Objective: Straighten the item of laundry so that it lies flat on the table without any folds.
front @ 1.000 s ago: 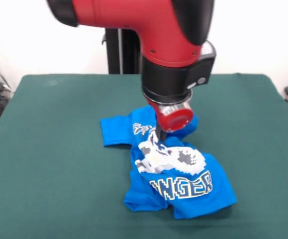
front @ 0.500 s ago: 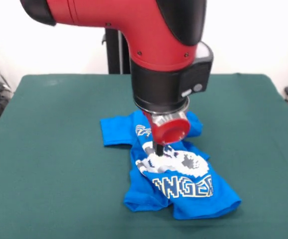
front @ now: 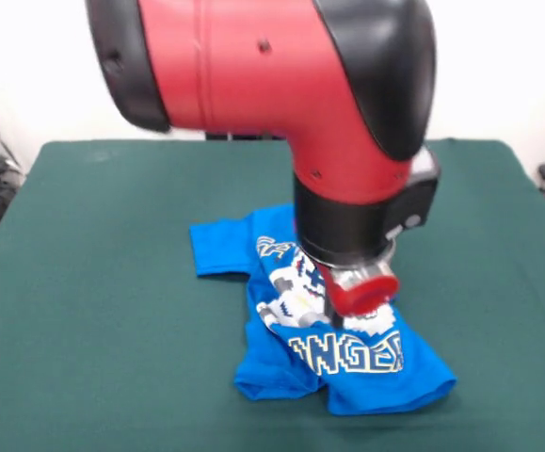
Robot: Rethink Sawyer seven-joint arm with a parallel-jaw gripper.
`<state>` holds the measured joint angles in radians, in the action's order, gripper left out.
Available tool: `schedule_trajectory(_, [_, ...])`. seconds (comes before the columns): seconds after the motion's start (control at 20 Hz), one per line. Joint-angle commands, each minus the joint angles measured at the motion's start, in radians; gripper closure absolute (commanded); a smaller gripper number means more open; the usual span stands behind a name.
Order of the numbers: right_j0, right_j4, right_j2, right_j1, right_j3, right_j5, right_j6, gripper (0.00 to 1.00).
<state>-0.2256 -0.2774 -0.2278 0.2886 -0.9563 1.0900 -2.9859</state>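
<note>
A bulky red arm (front: pixel 253 75) with black caps, small screws and a black wrist band.

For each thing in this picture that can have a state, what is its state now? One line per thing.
Small bright blue T-shirt with white lettering: crumpled, folds in the cloth, print side up, not flat.
Dark green felt-covered table: holds the shirt near its middle.
Red and black arm's gripper: low over the shirt's print; open or shut cannot be told.

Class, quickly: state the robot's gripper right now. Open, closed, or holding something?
Gripper: down at the crumpled bright blue printed T-shirt; open or closed cannot be told.
</note>
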Motion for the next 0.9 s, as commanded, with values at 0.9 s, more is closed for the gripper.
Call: schedule_trajectory(0.9, [0.093, -0.107, 0.021, 0.173, 0.082, 0.271, 0.264, 1.00])
